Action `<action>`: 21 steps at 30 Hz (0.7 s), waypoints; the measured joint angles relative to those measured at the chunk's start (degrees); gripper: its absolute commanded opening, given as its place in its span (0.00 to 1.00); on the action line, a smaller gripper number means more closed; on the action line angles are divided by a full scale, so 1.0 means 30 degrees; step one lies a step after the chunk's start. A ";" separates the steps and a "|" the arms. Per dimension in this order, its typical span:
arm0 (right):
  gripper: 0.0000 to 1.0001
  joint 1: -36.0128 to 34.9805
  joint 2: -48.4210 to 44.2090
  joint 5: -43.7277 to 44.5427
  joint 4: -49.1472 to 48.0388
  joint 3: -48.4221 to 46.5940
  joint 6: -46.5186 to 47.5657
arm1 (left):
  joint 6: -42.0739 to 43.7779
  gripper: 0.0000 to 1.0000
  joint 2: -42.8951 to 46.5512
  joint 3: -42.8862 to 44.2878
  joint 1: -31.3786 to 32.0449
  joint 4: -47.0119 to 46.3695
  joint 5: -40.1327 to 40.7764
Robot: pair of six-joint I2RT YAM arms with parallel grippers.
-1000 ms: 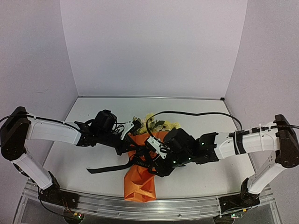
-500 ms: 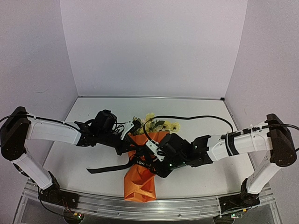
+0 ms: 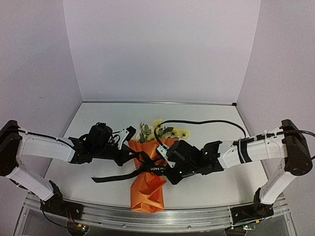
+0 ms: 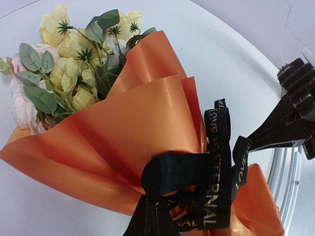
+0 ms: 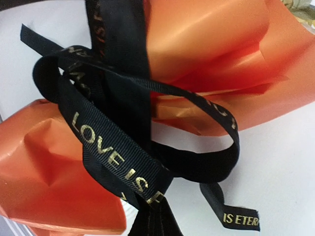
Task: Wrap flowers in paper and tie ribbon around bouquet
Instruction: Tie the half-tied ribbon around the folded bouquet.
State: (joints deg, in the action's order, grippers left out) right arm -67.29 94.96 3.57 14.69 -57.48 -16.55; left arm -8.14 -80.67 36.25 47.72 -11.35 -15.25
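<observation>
Orange paper (image 3: 140,186) is lying wrapped into a cone at the middle of the white counter (image 3: 98,113), forming the bouquet (image 3: 147,196). Its narrow end is pointing toward the near aluminium rail (image 3: 197,216), and the flowers (image 3: 160,130) are poking out of the far, wide end. From above, the ribbon (image 3: 118,176) is circling the cone's neck, with one loose tail trailing left across the counter. The left claw (image 3: 131,146) is sitting at the neck's upper left and the right claw (image 3: 166,169) is sitting at its right, and the tied part is showing between their black bodies. The wrist views are filling in the detail there. The left wrist camera is looking along the fanned folds to pale yellow blossoms and grey-green leaves. It is showing the ribbon's strands gathering into a tight bunch at the bottom edge, where that claw is closed on the ribbon, its fingers just showing in frame. The right wrist camera is showing gold lettering, "LOVE IS", on a wide loop crossing the paper, and a short cut end lying on the counter. Its strands are likewise pinching together at the bottom edge, where the right claw is clamped on the ribbon. A black cable (image 3: 197,122) is arching just behind the flowers, and a black ridged part (image 4: 293,113) is intruding at the right of the left wrist view.
</observation>
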 measured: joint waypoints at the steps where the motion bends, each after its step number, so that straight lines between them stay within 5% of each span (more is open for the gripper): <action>1: 0.00 0.0000 -0.0006 0.0266 0.0247 -0.0036 -0.0001 | -0.0290 0.00 0.0214 -0.0289 0.0000 -0.0169 0.0208; 21: 0.00 0.0000 -0.0007 0.3627 0.4674 -0.1345 0.0957 | -0.4782 0.00 0.3946 -0.4030 0.0000 -0.1321 0.5054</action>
State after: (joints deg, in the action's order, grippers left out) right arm -67.29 94.94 14.45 28.71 -61.52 -13.68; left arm -22.49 -68.83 24.15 47.72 -15.31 -0.09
